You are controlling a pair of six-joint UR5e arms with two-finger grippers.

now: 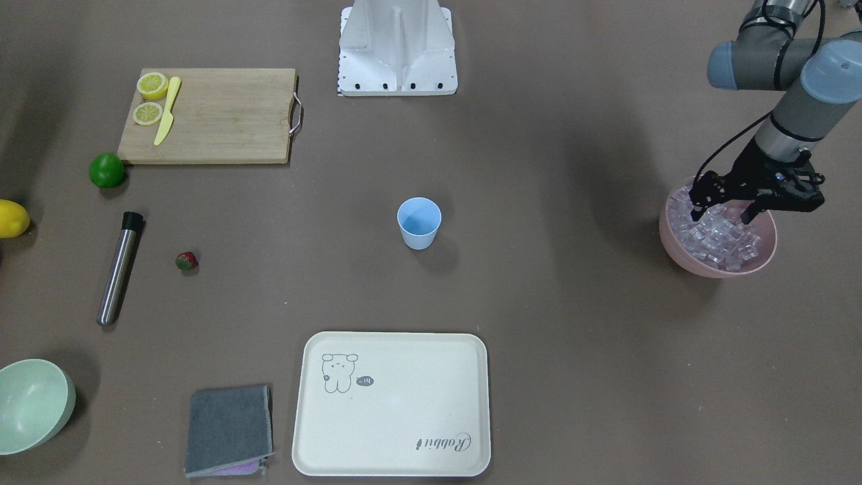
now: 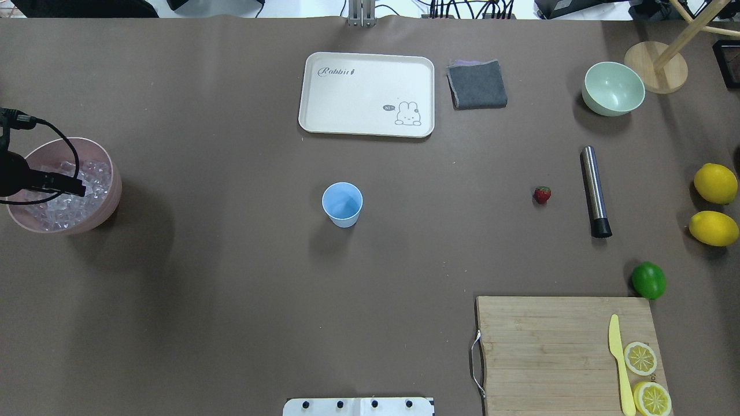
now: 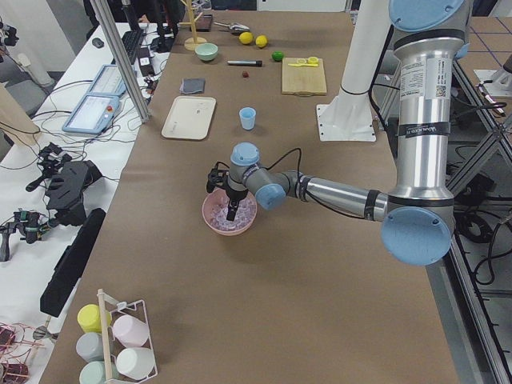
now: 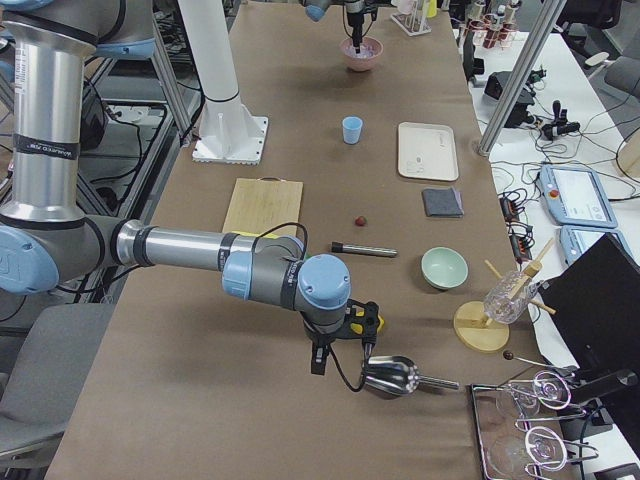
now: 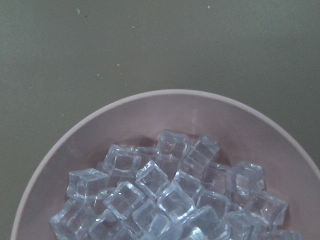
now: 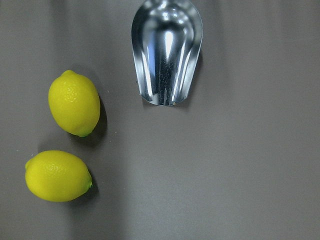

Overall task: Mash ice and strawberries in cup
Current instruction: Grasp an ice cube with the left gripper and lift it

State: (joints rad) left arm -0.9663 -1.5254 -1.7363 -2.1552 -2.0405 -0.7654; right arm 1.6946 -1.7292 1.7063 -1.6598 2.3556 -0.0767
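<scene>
Over pink bowl [image 1: 681, 261] w/ ice [image 1: 726, 244], L pincer [image 1: 722, 217] spread wide.

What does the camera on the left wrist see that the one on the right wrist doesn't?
Only the left wrist view shows the pink bowl heaped with ice. Only the right wrist view shows two lemons and a shiny metal scoop. Both show the same bare brown table underneath.

Front view: pale green bowl [image 1: 30, 404] and one lemon [image 1: 10, 219] are clipped by the left edge.
Right wrist view: scoop [image 6: 167, 50] runs off the top, handle unseen.
Left wrist view: pink bowl [image 5: 165, 107] is cut at the bottom.
Right gripper [image 4: 320, 360]: jaws wide open.
</scene>
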